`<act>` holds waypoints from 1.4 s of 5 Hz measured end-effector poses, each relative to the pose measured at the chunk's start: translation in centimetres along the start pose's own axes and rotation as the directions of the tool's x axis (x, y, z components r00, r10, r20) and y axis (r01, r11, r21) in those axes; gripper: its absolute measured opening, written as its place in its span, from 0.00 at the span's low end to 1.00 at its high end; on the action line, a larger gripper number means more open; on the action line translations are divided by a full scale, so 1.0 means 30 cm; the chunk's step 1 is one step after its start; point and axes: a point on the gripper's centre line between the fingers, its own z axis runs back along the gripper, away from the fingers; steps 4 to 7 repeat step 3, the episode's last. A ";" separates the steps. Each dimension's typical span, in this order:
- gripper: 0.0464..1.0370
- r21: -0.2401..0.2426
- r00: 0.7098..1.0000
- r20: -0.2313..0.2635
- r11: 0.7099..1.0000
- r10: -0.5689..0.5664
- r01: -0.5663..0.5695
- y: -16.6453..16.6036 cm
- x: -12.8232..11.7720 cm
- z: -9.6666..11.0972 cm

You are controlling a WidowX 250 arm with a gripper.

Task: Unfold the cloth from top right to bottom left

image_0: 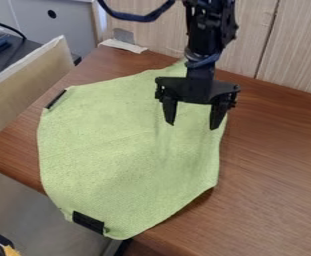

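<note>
My gripper (192, 125) hangs released, holding nothing; I should rise clear of the cloth (121, 150) (nearly flat, I'd judge) without dragging it.

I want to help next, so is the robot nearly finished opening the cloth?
Nearly, it seems: the green cloth looks mostly spread out. Nothing is in hand; the gripper is open and empty over it. Perhaps only smoothing its faint creases is left.
</note>
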 end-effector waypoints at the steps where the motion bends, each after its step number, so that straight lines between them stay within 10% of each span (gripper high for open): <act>1: 0.96 0.042 0.998 -0.058 0.999 0.012 -0.009 -0.018 -0.005 0.092; 3: 0.96 0.046 0.991 -0.126 0.998 0.052 -0.047 -0.107 0.015 0.225; 7: 0.96 0.046 0.991 -0.126 0.998 0.052 -0.047 -0.107 0.015 0.225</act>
